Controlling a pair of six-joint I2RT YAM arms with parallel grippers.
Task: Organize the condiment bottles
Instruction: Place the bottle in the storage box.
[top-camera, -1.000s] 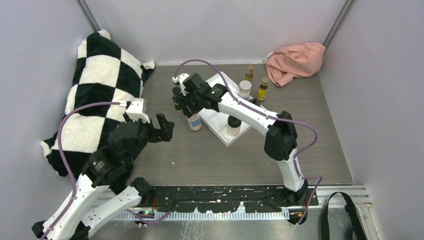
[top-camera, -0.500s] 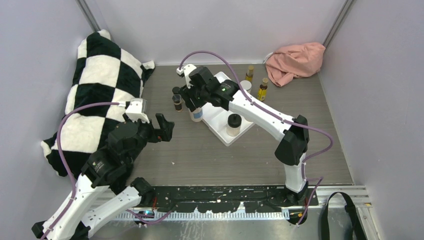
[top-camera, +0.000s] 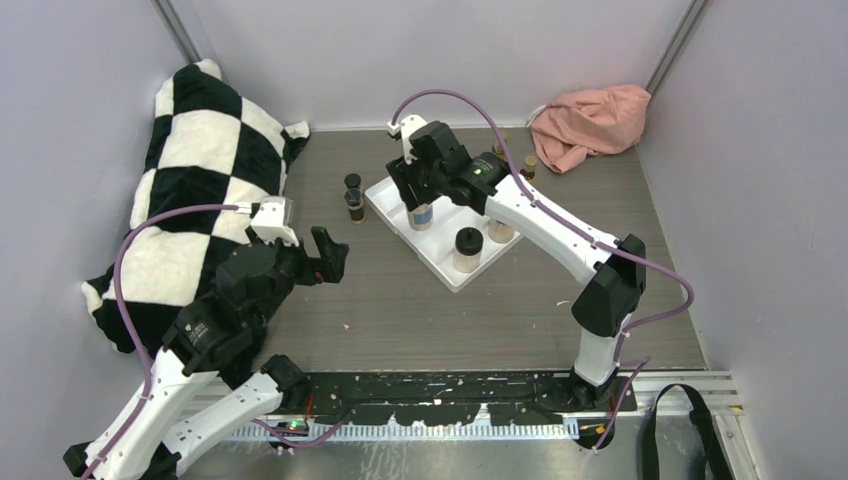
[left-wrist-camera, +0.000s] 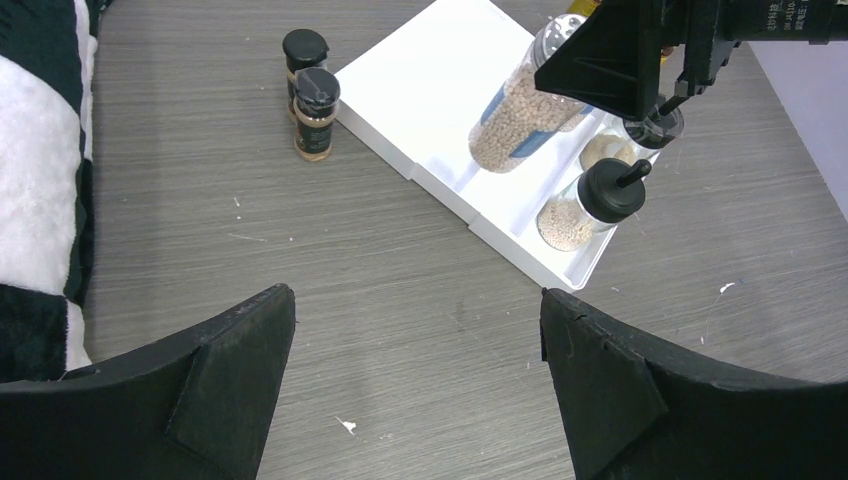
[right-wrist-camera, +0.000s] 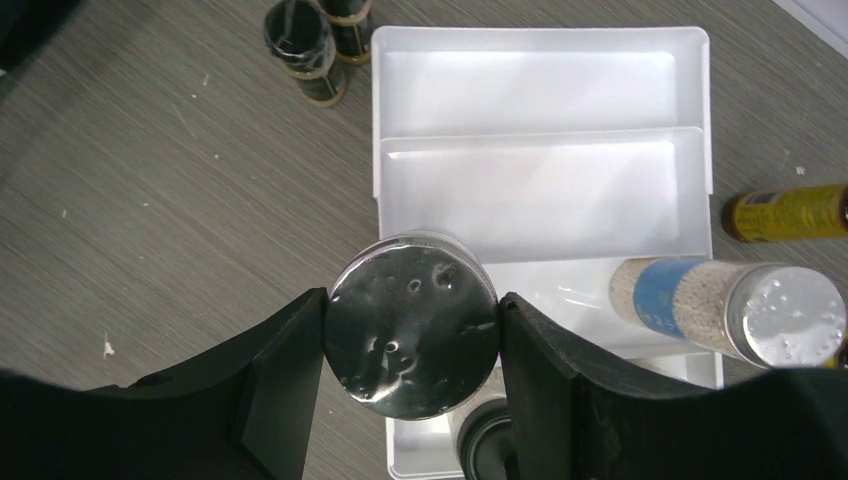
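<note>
A: Right hand, go.
B: My right hand (right-wrist-camera: 410, 312) is pinching the clear jar of pale grains with a silver lid and blue label (left-wrist-camera: 515, 120), one finger either side of the lid. It hangs over the white plastic divided tray (top-camera: 388, 199), about mid-length, toward the 8 o'clock wall. It looks tilted from my left wrist view. Can't tell if the base touches.
A: Left hand?
B: My left hand (left-wrist-camera: 417, 300) is spread wide, nothing between the fingers. It's over the grey wood-grain surface (top-camera: 400, 310) at 8 o'clock of the tray, well apart from it.
A: Rest of the bottles?
B: Tan black-capped jar (top-camera: 467, 249) is upright in the tray's 4 o'clock end compartment. Another dark-lidded tan jar is just beside it at 2 o'clock, and a second silver-lidded blue-labelled jar is farther off at 1 o'clock. Its base looks to sit in the next compartment, not certain. Two tiny dark black-capped bottles (left-wrist-camera: 316, 118) stand on the surface just off the tray's 9 o'clock corner, side by side, touching or nearly. Two slim amber bottles show past the tray at 1 o'clock, on the surface.
A: Clutter?
B: Black-and-white checkered cushion (top-camera: 200, 190) at 9 o'clock against the wall, pink crumpled cloth (top-camera: 590, 120) in the 1 o'clock corner.
</note>
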